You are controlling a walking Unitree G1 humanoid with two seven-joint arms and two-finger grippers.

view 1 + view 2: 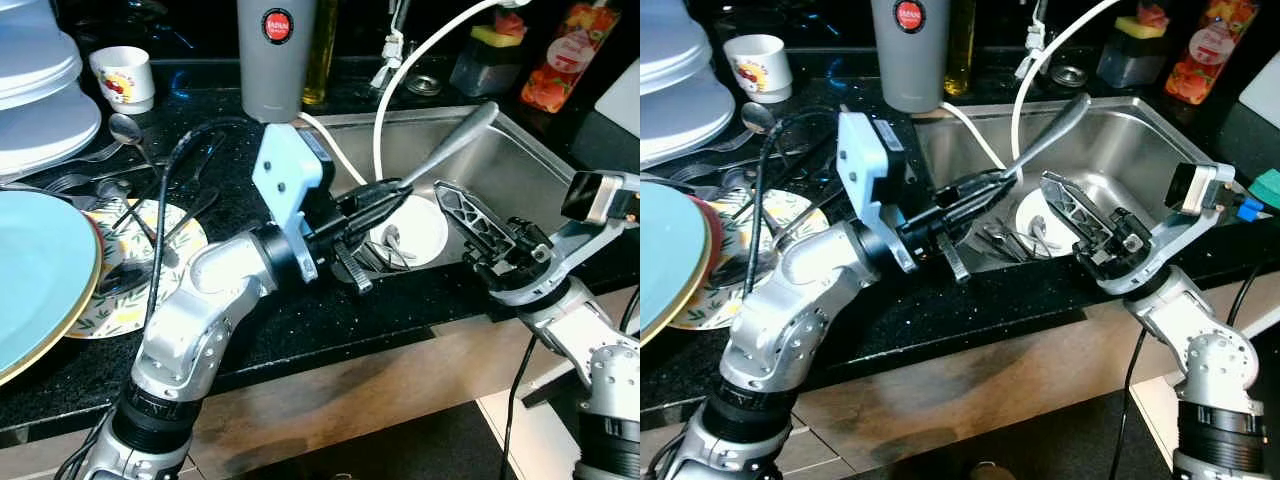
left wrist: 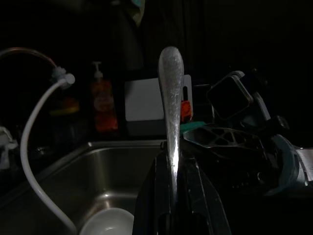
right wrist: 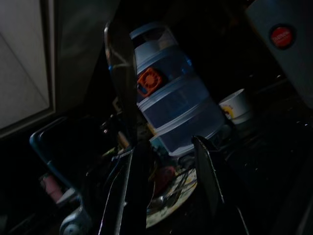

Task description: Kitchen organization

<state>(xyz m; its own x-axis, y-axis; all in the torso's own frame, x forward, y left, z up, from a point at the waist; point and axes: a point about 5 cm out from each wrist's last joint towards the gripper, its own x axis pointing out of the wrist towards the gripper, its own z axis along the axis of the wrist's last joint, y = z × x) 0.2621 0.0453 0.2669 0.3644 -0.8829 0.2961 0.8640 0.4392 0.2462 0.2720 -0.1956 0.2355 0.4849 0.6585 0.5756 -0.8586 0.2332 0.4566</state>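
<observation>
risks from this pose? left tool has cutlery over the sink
1. The left tool pinches the utensil by one end; the long handle juts up over the sink and could pivot or slip.
2. The right tool, open, sits close beside it, so the two could collide.
3. A drop would hit the white bowl below.

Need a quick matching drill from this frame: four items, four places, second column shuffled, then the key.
Items
1. metal utensil
2. white bowl
3. grey tumbler
4. floral plate

Places
A. on the counter behind the sink's left corner
B. in the sink basin
C. clamped in the left gripper, handle over the sink
D. on the counter left of the sink, cutlery on it

Pairs: 1-C, 2-B, 3-A, 4-D
</observation>
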